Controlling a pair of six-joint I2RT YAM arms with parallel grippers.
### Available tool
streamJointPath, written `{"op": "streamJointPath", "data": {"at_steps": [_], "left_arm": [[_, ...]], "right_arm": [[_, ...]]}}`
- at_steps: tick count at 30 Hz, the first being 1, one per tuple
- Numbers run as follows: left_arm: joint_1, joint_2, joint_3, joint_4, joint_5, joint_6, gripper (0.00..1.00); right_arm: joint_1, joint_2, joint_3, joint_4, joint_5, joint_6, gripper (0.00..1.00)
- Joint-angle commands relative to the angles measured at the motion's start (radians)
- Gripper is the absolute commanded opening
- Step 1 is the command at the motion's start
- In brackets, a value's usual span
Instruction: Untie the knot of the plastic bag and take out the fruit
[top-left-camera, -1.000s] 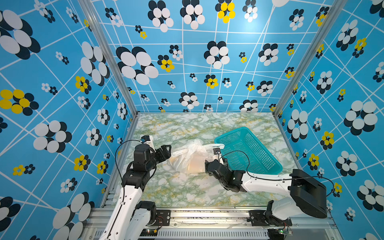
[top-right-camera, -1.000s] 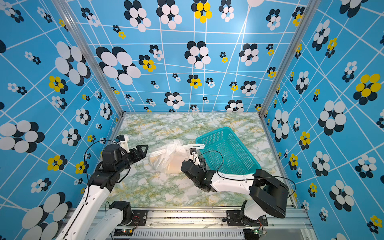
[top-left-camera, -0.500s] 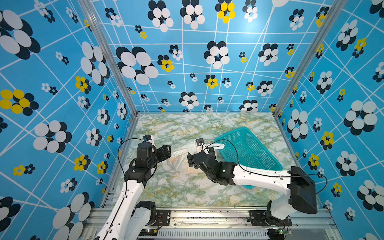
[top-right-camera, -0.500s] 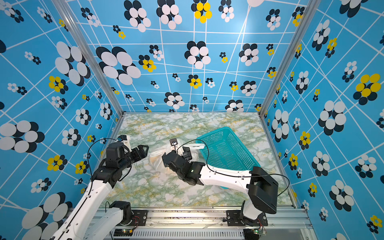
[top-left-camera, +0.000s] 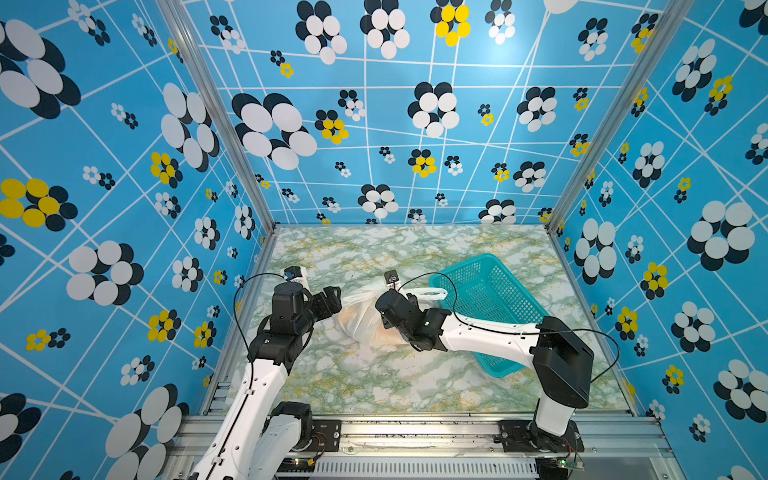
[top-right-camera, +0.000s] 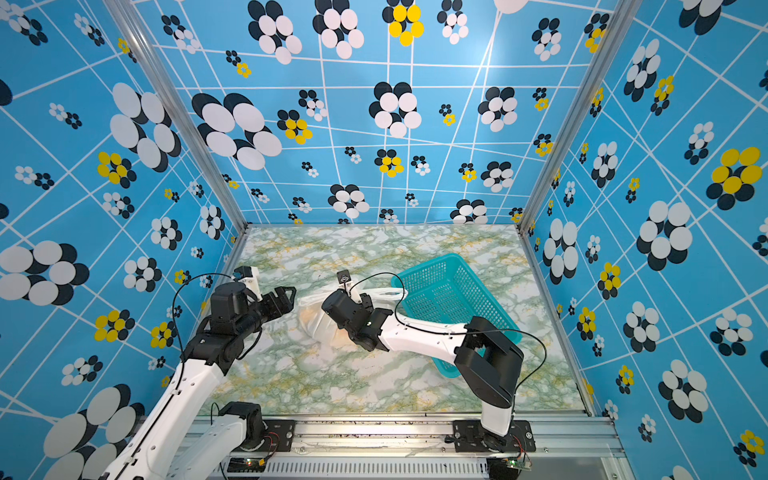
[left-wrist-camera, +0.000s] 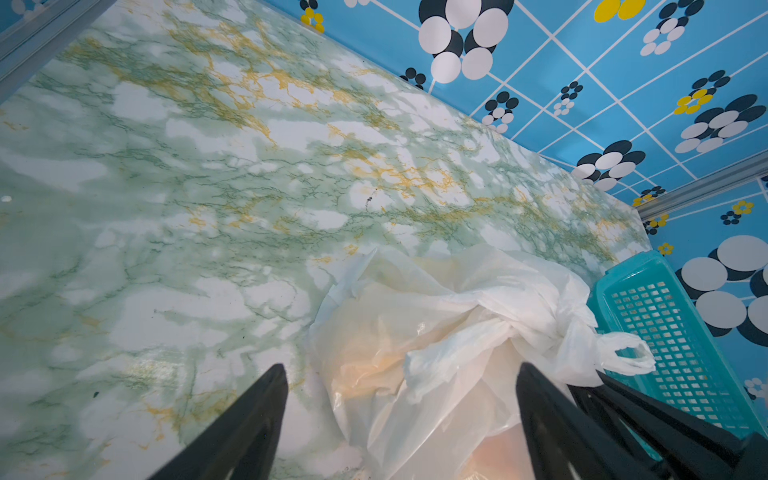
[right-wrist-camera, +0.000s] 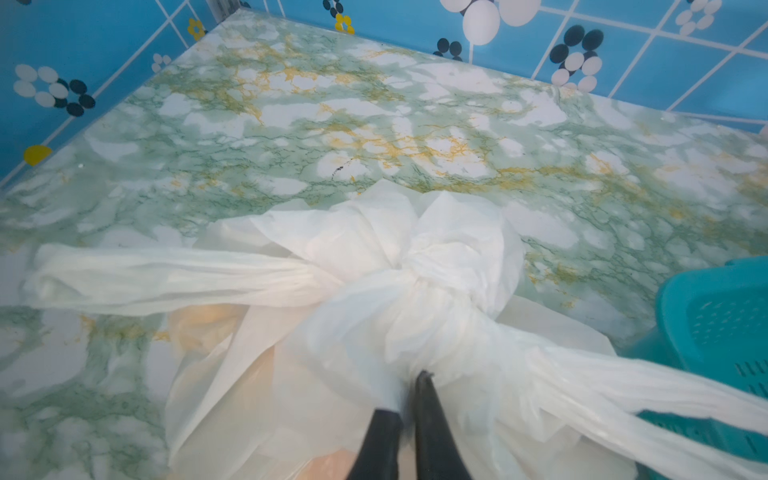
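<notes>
We are at the very start of the job. The knot (right-wrist-camera: 419, 270) is tied tight, a bunched lump with one handle tail running off to each side, and nothing about it looks loosened. The plastic bag (top-left-camera: 360, 320) lies closed on the marbled surface (top-left-camera: 374, 382). The fruit (left-wrist-camera: 361, 361) is all inside it (we make it out only as orange and yellow tints through the film, so we cannot count it). Beyond the right fingers (right-wrist-camera: 432, 415), away from the left ones, sits the teal mesh basket (top-left-camera: 490, 291). It shows no fruit in the part we can see, and one handle loop (left-wrist-camera: 623, 353) reaches its rim.

The right fingers are clenched, tips together and buried in the gathered film, with the knot just ahead of them. We judge that they pinch a fold of the bag's neck under the knot, not the lump itself.

The left fingers (left-wrist-camera: 257, 415) are spread wide and grasp nothing. The bag's bulging body lies between and just ahead of them, and we cannot tell whether either one touches the film.

Everything is left to do: work the knot apart, open the mouth of the bag, and lift the fruit out.
</notes>
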Motion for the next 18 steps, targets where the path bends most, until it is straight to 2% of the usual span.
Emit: {"op": "streamJointPath", "data": {"at_steps": [1, 6, 11, 15, 18], "left_arm": [[-0.012, 0.017, 0.043, 0.047, 0.028, 0.035, 0.87], [-0.081, 0.045, 0.037, 0.1, 0.046, 0.067, 0.87], [-0.225, 0.091, 0.063, 0.098, -0.021, 0.151, 0.86], [-0.322, 0.139, 0.099, 0.057, -0.086, 0.176, 0.85], [-0.38, 0.162, 0.119, 0.052, -0.081, 0.157, 0.83]], "right_arm": [[-0.003, -0.062, -0.064, 0.056, -0.022, -0.027, 0.0], [-0.003, -0.184, -0.251, 0.161, -0.043, -0.037, 0.0], [-0.003, -0.302, -0.468, 0.37, -0.139, -0.087, 0.0], [-0.003, -0.335, -0.55, 0.454, -0.16, -0.104, 0.0], [-0.003, -0.349, -0.57, 0.484, -0.187, -0.11, 0.0]]}}
